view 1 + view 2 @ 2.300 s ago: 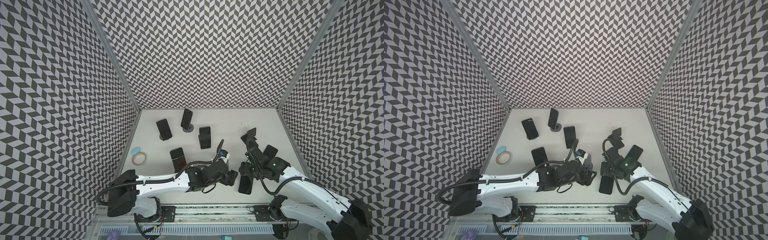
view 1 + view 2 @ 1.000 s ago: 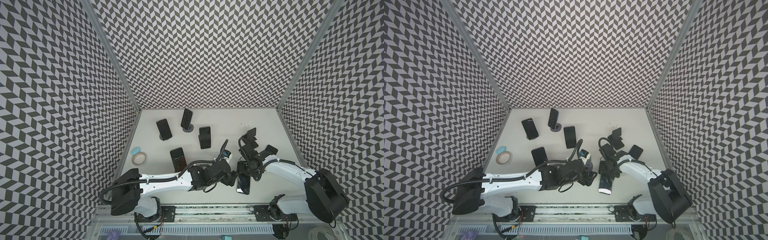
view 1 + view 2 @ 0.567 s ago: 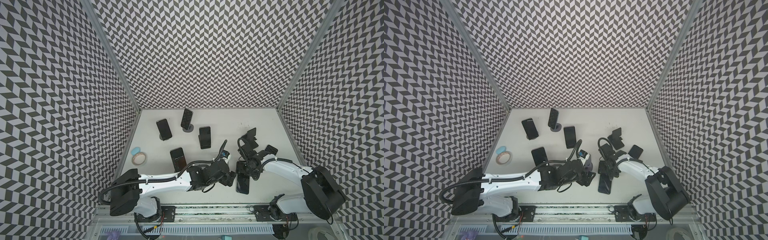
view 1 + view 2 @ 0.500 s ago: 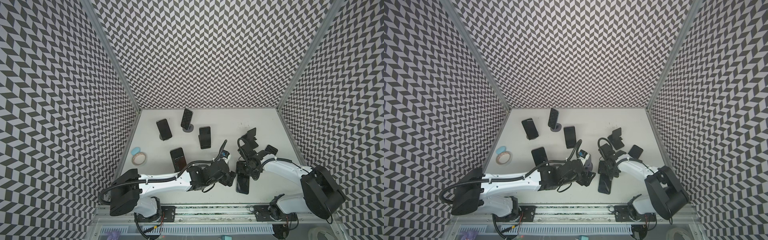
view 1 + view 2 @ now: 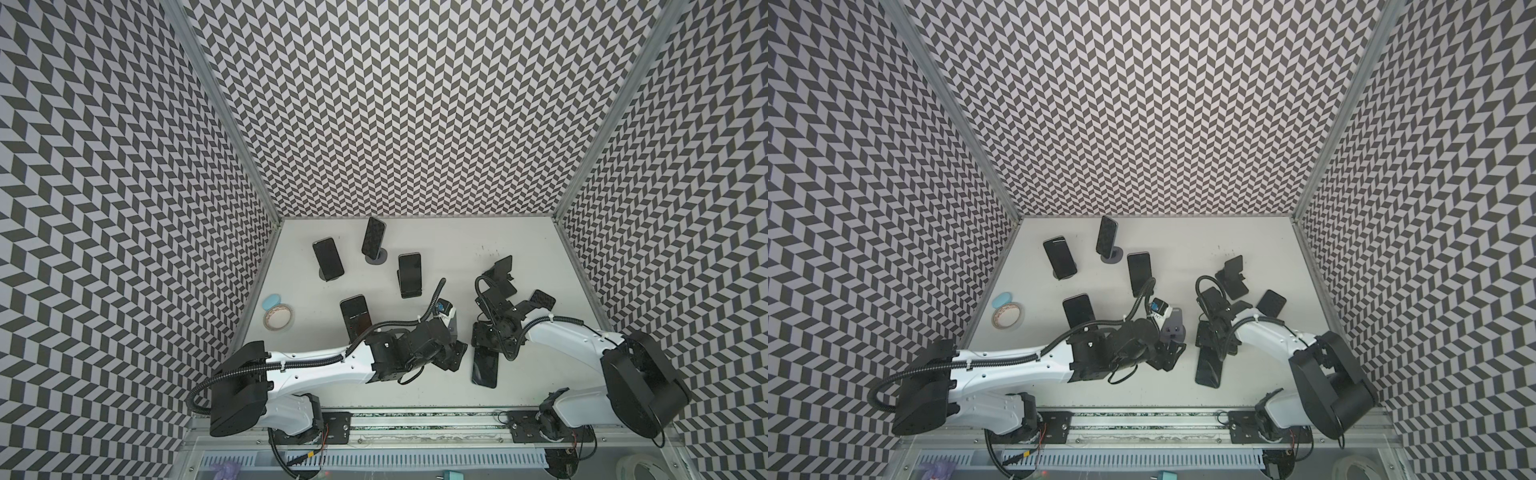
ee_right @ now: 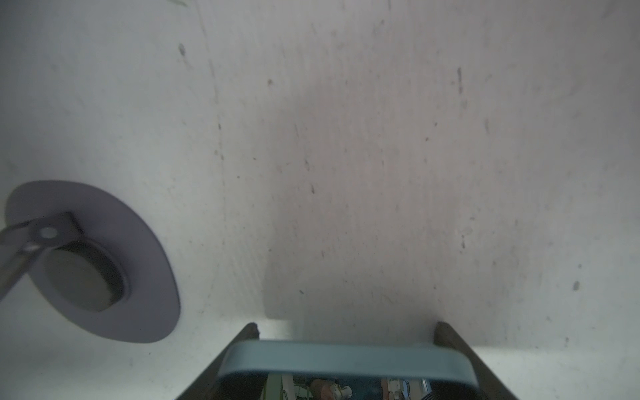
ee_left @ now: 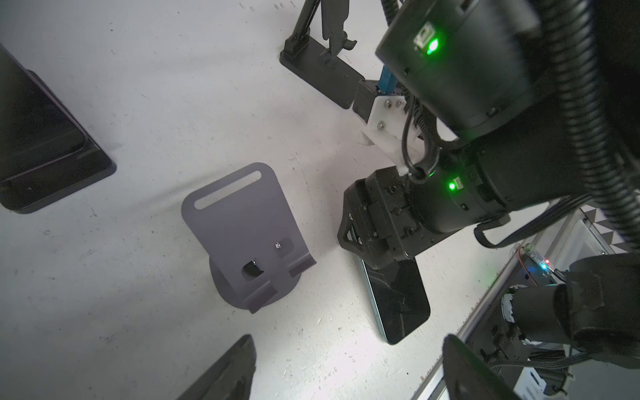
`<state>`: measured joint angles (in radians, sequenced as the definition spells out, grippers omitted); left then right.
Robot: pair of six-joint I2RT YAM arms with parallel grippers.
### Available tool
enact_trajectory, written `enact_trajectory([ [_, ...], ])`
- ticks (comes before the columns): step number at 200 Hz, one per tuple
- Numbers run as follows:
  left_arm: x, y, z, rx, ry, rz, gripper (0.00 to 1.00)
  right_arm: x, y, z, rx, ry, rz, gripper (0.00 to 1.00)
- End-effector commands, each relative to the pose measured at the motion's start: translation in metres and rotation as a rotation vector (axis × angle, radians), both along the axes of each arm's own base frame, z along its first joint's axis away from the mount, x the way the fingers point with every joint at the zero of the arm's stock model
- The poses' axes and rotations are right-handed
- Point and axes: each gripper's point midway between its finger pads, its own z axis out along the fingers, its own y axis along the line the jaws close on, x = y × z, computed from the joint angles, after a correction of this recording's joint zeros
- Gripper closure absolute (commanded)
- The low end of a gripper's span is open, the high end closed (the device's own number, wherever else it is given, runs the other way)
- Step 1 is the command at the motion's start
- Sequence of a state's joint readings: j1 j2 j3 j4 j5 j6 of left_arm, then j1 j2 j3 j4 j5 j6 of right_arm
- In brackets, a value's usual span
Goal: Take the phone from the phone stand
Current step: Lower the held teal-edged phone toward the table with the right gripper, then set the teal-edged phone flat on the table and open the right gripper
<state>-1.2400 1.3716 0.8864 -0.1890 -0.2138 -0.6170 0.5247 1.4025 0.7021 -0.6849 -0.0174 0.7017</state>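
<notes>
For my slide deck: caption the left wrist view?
Empty grey phone stand on the table; beside it, the right gripper grips the phone.

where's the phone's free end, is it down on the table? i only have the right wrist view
Observer: The left wrist view shows the phone reaching from the right gripper down to the table; its free end looks to be resting there.
Operator: is the stand's cradle bare
Observer: Yes, the grey stand stands upright with nothing on its backplate or lip.
Operator: where's the left arm
Observer: The left gripper hangs open and empty close to that stand.
</notes>
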Motion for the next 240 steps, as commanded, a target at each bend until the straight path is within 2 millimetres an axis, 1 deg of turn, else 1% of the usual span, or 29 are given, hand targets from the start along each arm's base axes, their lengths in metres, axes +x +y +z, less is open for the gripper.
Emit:
enact_trajectory([
  [1, 0.0, 0.005, 0.004, -0.006, -0.008, -0.003, 0.15, 0.005, 0.003, -0.003, 0.022, -0.021, -0.028, 0.5],
  [35, -0.002, 0.009, 0.001, -0.009, 0.007, 0.002, 0.15, 0.004, 0.004, -0.006, 0.024, -0.005, -0.025, 0.5],
  [65, -0.003, 0.013, 0.003, -0.012, -0.004, 0.007, 0.15, 0.007, 0.005, -0.005, 0.014, -0.009, -0.023, 0.5],
  [103, 0.001, 0.019, 0.004, -0.011, -0.016, 0.018, 0.15, 0.016, 0.007, -0.004, -0.008, -0.021, -0.013, 0.5],
  [154, 0.007, 0.025, 0.004, -0.011, -0.016, 0.032, 0.15, 0.019, 0.008, -0.008, -0.023, -0.012, -0.002, 0.5],
  [240, 0.019, 0.022, 0.004, -0.016, -0.021, 0.042, 0.16, 0.016, 0.008, -0.017, -0.05, -0.007, 0.023, 0.49],
])
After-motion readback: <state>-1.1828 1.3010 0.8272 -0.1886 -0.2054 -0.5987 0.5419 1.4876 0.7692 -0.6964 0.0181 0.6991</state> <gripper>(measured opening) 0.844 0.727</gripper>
